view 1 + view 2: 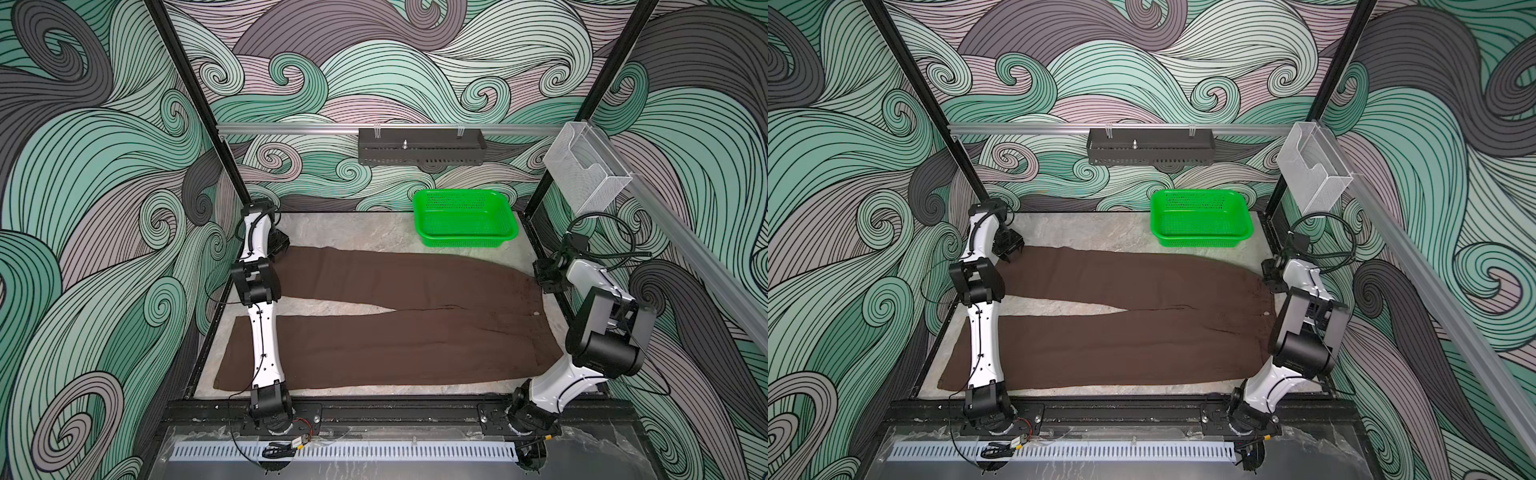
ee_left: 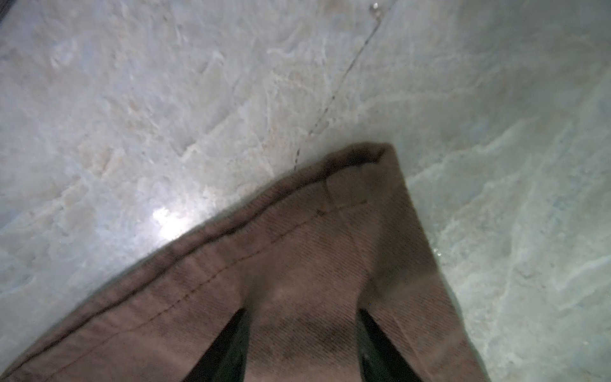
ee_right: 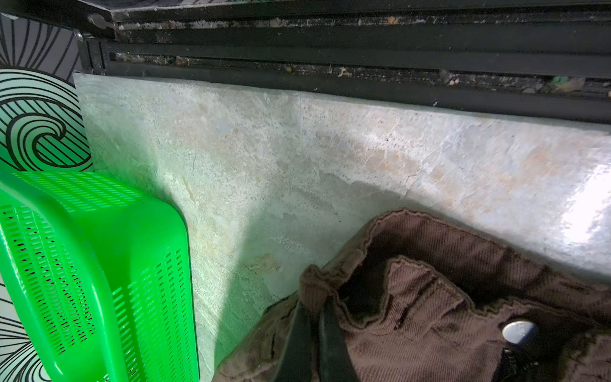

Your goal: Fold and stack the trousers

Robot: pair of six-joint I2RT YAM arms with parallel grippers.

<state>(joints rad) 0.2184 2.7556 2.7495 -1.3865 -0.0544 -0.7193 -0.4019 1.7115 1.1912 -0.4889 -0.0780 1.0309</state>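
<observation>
While the two claws sit at opposite ends of the cloth, quick count: one pair of brown trousers (image 1: 415,332) with two legs, one green basket (image 1: 465,239), one dark tray (image 1: 419,156) on the back rail, one clear holder (image 1: 582,178) on the side rail, two arms.

The trousers lie flat on the marbled table (image 1: 353,232), running from the right claw (image 1: 545,279) at the waistband across to the left claw (image 1: 1010,249) at the far leg's hem, with a wedge of bare table between the legs.

Left claw is spread apart right over the hem corner. In its wrist view the two fingers (image 2: 231,344) stand apart with the cloth lying flat beneath them. Right claw is closed tight, and its wrist view shows it pinching the waistband's back corner, which bunches up at the tips. One silver button (image 3: 517,332) sits just beside that claw.

Containers: the basket shows only its own perforated floor inside (nice and bright, hard to miss). It stands just past the right claw toward the back wall, close to the trousers but not touching. The tray has one small metal stud (image 1: 404,143) in it. The holder hangs above and behind the right claw, and I can't tell what's inside.

In the way: the left arm (image 1: 262,332) reaches over both legs to get its claw to the hem, and the right arm's elbow (image 1: 606,332) hangs over the waistband's near end.
</observation>
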